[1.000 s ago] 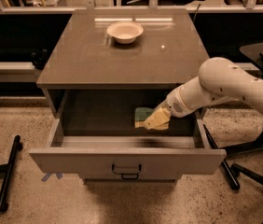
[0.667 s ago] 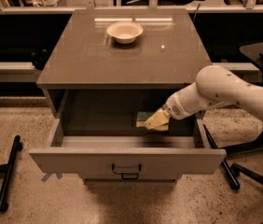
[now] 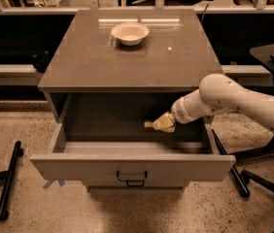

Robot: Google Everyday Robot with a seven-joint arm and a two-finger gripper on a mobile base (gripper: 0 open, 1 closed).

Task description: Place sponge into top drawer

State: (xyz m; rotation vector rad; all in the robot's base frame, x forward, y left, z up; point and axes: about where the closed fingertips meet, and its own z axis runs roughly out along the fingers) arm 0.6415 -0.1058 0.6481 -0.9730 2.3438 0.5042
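The top drawer (image 3: pixel 132 167) of the grey-brown cabinet is pulled fully open, and its dark handle (image 3: pixel 130 178) faces me. My gripper (image 3: pixel 160 124) reaches in from the right on a white arm (image 3: pixel 234 98) and sits low inside the drawer, right of its middle. It is letting go of the sponge (image 3: pixel 149 124). Only a pale yellow bit of the sponge sticks out to the left of the tan fingers (image 3: pixel 166 122). The sponge's green face is hidden. I cannot tell whether the sponge touches the drawer floor.
A white bowl (image 3: pixel 130 33) stands at the back of the cabinet top (image 3: pixel 127 62). Black chair legs (image 3: pixel 8 178) lie on the floor at the left, and more black legs (image 3: pixel 234 171) at the right. A dark table (image 3: pixel 273 55) is at the far right.
The gripper has sunk lower and slightly to the left inside the drawer with the sponge. The sponge's green face, visible before, no longer shows.
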